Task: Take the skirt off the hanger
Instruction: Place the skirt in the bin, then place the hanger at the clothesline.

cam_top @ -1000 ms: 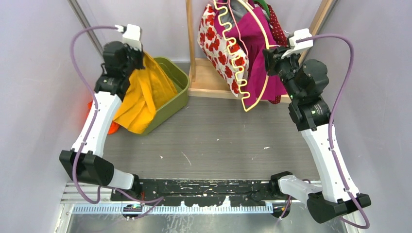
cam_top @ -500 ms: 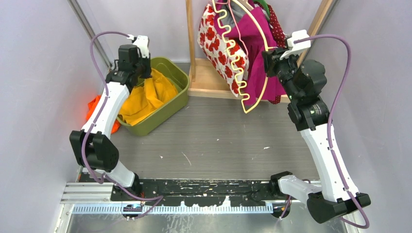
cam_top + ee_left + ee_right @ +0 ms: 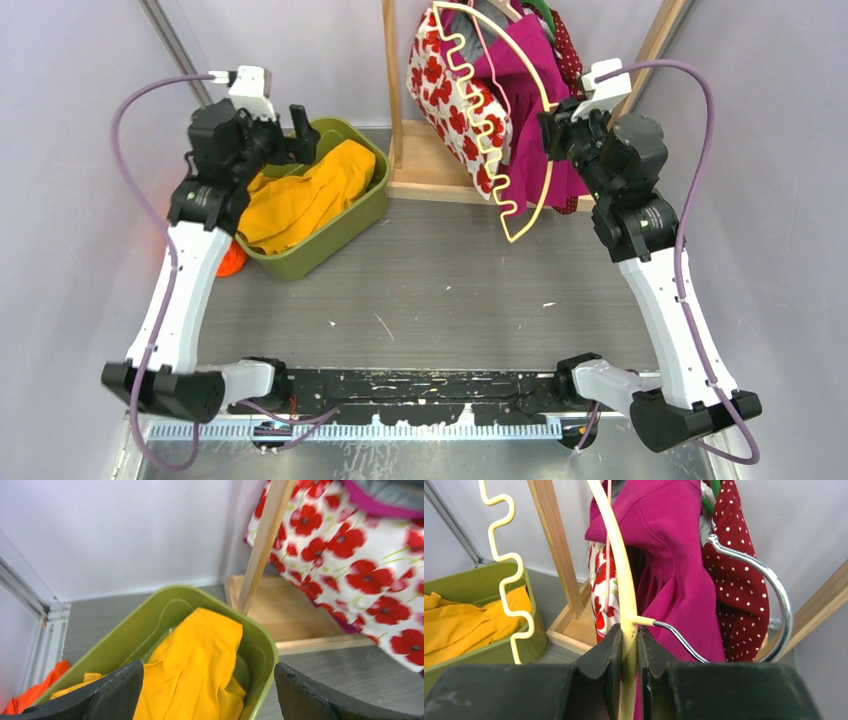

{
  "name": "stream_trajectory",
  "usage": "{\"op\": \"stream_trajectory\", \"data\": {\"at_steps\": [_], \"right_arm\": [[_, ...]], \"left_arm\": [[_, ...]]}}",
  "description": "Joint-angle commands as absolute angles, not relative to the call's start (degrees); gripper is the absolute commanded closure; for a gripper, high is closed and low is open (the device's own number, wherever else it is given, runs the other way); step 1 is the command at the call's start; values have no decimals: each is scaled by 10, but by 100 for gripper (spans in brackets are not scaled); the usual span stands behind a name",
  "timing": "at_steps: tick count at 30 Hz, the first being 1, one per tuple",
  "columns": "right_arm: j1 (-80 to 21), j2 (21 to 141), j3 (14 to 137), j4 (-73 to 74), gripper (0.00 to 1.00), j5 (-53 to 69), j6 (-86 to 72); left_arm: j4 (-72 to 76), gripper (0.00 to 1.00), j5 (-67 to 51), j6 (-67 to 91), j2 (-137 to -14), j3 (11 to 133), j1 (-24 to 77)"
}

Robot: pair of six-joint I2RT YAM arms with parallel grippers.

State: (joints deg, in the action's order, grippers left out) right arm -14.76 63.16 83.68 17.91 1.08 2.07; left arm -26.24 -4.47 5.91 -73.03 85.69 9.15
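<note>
While gaping wide, empty, with left gripper (image 3: 209,669) over skirt (image 3: 300,200) in bin (image 3: 350,226) at grey table's (image 3: 450,290) far-left corner, pinches hanger (image 3: 623,580) with right gripper (image 3: 628,645) between pale walls (image 3: 60,250).

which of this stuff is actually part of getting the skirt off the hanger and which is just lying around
In the job: yellow skirt, lying in the green bin; pale yellow hanger, gripped by the right hand; left hand, open over the bin.

Just lying about: poppy-print garment, magenta garment, red dotted garment, wooden rack, orange cloth beside the bin.
</note>
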Motion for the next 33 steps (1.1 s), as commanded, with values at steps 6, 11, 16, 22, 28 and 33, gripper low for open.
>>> {"op": "stream_trajectory", "data": {"at_steps": [6,11,16,22,28,33], "right_arm": [[-145,582,900,192,99,-115,56],[-145,510,885,156,99,-207,67],[-145,505,905,200,99,-294,110],[-146,487,889,204,99,-359,134],[-145,505,881,207,99,-447,209],[-146,541,821,127,99,-534,320]], "left_arm": [[-196,1,-76,98,-621,820,94],[-190,1,-76,100,-604,793,96],[-186,1,-80,104,-598,782,113],[-177,1,-92,114,-590,766,132],[-176,1,-83,105,-580,750,146],[-180,1,-77,96,-585,752,155]]}}
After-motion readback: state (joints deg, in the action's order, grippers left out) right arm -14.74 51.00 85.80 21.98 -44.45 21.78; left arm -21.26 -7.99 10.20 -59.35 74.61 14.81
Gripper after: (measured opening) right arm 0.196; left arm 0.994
